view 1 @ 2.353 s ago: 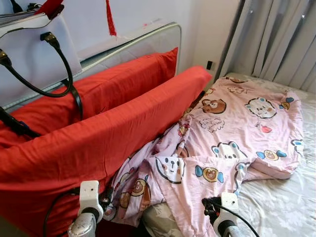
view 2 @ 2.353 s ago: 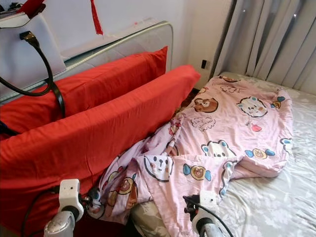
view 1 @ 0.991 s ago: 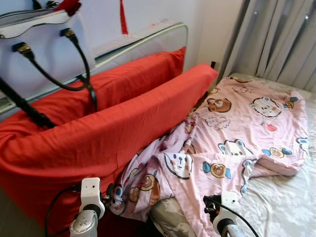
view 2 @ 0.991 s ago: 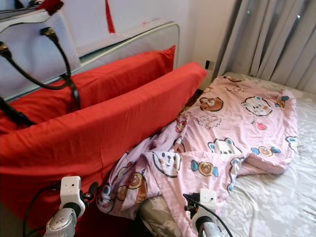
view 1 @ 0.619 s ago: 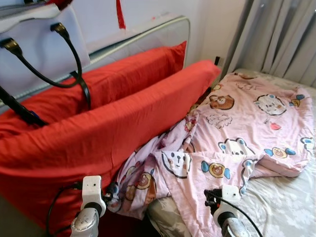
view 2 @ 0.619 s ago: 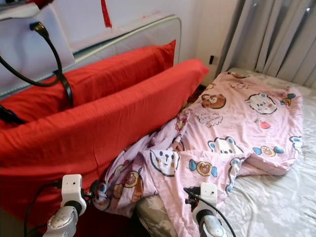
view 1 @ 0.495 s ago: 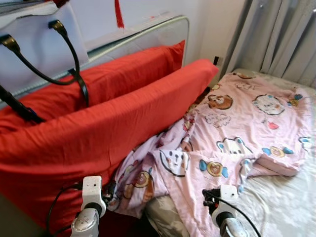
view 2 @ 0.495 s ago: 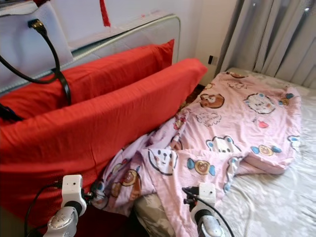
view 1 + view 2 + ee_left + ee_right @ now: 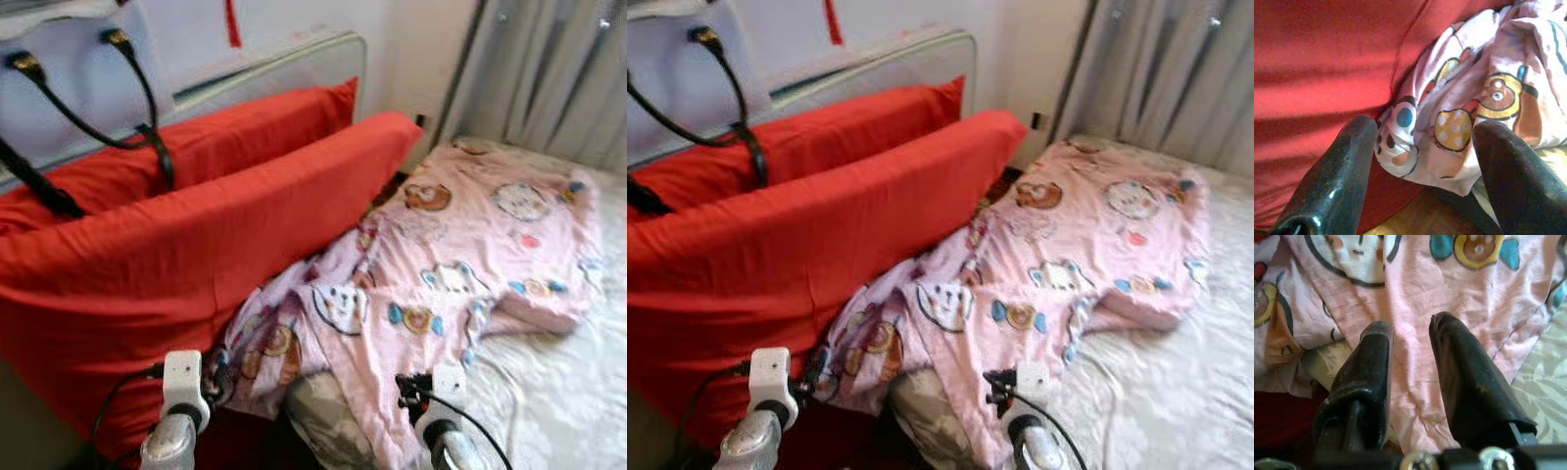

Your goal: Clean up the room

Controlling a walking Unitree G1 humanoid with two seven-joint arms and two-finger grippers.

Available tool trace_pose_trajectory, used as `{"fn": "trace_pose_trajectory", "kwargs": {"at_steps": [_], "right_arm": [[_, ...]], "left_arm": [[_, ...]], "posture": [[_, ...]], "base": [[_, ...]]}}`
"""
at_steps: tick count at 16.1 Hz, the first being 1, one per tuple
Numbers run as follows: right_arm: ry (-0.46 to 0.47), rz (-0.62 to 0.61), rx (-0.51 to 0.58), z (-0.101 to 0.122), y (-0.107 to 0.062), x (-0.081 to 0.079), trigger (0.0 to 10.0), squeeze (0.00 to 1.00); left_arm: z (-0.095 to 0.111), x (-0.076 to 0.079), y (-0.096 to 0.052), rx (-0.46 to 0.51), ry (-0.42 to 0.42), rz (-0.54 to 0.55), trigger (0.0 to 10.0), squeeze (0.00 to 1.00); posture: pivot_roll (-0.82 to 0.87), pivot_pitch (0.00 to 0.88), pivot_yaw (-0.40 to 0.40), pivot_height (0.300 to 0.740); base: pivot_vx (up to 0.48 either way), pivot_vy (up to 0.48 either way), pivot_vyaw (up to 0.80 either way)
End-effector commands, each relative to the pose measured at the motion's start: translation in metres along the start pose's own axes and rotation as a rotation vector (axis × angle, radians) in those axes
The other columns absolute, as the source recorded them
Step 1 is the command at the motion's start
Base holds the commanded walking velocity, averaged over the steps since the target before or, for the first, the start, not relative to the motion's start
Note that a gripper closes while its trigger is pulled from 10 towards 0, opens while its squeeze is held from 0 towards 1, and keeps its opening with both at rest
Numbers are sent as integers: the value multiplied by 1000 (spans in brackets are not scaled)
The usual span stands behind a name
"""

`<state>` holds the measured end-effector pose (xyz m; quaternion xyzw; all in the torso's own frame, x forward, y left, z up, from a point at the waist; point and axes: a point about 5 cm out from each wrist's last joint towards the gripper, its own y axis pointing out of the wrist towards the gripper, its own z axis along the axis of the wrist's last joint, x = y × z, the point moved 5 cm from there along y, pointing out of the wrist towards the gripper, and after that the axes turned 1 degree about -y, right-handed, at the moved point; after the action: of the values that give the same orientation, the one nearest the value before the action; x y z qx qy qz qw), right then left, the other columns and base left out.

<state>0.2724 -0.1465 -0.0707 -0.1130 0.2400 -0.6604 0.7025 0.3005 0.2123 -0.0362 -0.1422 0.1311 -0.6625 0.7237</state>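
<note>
Pink cotton printed with cartoon bears covers most of what lies before me: the blanket [image 9: 460, 264] is spread loosely over the bed [image 9: 578, 392], smooth toward the curtains [image 9: 549, 78] and bunched into a crumpled heap at its near corner, where it spills off the mattress edge toward the floor. To my left two long red pillows [image 9: 196, 245] stand on edge, one behind the other, leaning against the padded headboard [image 9: 284, 69]; the crumpled end of the blanket touches the front one. A white bag [image 9: 69, 88] with black handles sits above the rear pillow, against the wall. My left pincer [image 9: 1425, 161] is low at the near left, just beside the front pillow, its fingers [image 9: 1339, 181] spread wide with the blanket's bunched, dotted corner lying between them; I cannot tell whether either finger touches the cloth. A strip of wooden floor [image 9: 1415, 220] shows below that corner. My right pincer [image 9: 1410, 367] hangs over the blanket's near edge, its fingers [image 9: 1464, 382] parted with a narrow gap and nothing gripped, pink fabric directly beneath them and the pale patterned bedsheet [image 9: 1542, 396] showing beside it. The head views are a little blurred.
</note>
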Motion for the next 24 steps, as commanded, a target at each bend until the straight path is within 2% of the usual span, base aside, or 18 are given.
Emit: {"fn": "trace_pose_trajectory", "kwargs": {"at_steps": [1, 6, 9, 15, 24], "right_arm": [[-12, 19, 19, 7, 3, -3, 10000, 0], [-28, 44, -19, 1, 4, -11, 10000, 0], [-35, 65, -21, 0, 4, -16, 10000, 0], [-20, 53, -20, 2, 5, -16, 10000, 0], [-41, 67, -5, 22, 17, -20, 10000, 0]], "left_arm": [[-2, 0, 0, -5, -1, 1, 10000, 0], [-2, -2, -1, -6, -1, 5, 10000, 0], [-2, -3, -1, -2, 1, 6, 10000, 0], [7, -1, 2, 24, -7, -14, 10000, 0], [21, 2, 5, 70, -30, -28, 10000, 0]], "posture": [[5, 0, -8, 656], [17, 0, -8, 656], [24, 0, -10, 626], [48, 0, -22, 626], [63, 17, -26, 626]], "base": [[0, 0, 0], [0, 0, 0], [0, 0, 0], [0, 0, 0], [0, 0, 0]]}}
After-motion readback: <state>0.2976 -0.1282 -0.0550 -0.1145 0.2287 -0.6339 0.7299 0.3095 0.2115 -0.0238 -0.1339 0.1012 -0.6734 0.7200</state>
